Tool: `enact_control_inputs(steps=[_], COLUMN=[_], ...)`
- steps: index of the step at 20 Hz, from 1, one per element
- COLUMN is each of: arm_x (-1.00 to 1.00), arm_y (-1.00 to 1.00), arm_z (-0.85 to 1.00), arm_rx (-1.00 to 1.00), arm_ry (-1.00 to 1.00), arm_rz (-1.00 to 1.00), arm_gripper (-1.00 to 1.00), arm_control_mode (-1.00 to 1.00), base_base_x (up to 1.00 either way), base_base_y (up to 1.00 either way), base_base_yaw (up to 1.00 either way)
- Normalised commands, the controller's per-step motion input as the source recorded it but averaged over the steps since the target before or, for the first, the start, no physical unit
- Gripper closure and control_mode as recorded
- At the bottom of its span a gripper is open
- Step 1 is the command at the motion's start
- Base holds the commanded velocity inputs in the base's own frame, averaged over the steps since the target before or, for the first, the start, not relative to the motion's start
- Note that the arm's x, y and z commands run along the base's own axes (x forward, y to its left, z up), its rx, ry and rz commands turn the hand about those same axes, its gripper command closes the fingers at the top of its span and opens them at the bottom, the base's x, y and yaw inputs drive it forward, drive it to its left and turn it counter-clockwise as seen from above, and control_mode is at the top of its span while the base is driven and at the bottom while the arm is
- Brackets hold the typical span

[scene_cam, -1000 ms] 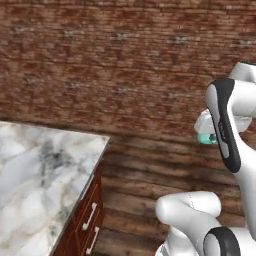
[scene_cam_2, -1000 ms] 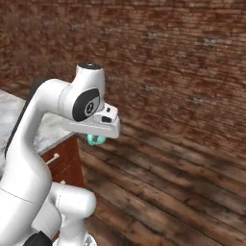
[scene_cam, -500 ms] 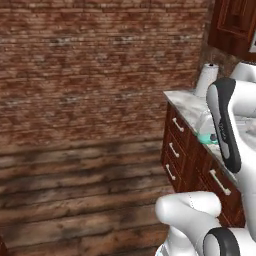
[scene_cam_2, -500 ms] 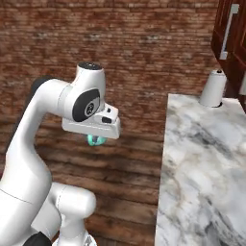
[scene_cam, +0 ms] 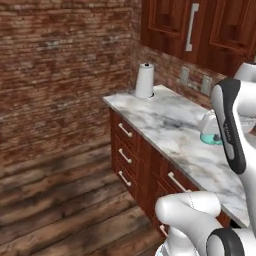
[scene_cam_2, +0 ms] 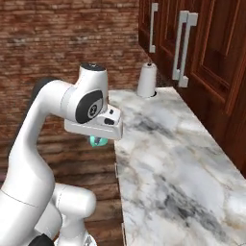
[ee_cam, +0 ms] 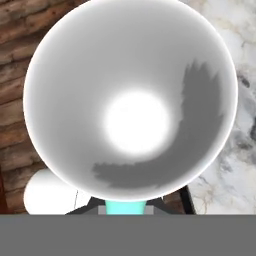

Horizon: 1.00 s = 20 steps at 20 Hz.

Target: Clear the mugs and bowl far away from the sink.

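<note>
My gripper (scene_cam_2: 98, 137) is shut on a teal mug (scene_cam_2: 99, 142) with a white inside, carried in the air just off the left edge of the marble counter (scene_cam_2: 168, 158). In the hand view the mug's white interior (ee_cam: 130, 100) faces the camera, and its teal side sits between the dark fingertips (ee_cam: 170, 202) at the bottom. From the left base the mug (scene_cam: 209, 129) shows beside my forearm, over the counter (scene_cam: 170, 125). The bowl and the sink are out of view.
A white paper towel roll (scene_cam: 145, 80) stands at the counter's far end by the brick wall (scene_cam: 60, 65). Dark wood upper cabinets (scene_cam_2: 202, 43) hang over the counter, with drawers (scene_cam: 132, 155) below. Wooden floor (scene_cam: 60, 210) lies to the left.
The whole picture has shifted as the base swung round: brick wall and floor gave way to the counter with the paper towel roll and cabinets. The mug stays in my gripper.
</note>
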Motion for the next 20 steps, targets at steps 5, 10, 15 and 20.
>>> enact_control_inputs(steps=[5,10,15,20], arm_x=[0.0,0.0,0.0,0.0], arm_y=[0.0,0.0,0.0,0.0], arm_z=[0.0,0.0,0.0,0.0], arm_rx=[0.0,0.0,0.0,0.0], arm_ry=[0.0,0.0,0.0,0.0], arm_rz=[0.0,0.0,0.0,0.0], arm_gripper=[1.0,1.0,1.0,1.0], arm_control_mode=[1.0,1.0,1.0,1.0], base_base_x=[0.01,0.04,0.01,0.07], base_base_y=[-0.1,-0.01,0.0,0.0], base_base_yaw=[-0.77,-0.84,-0.8,-0.66])
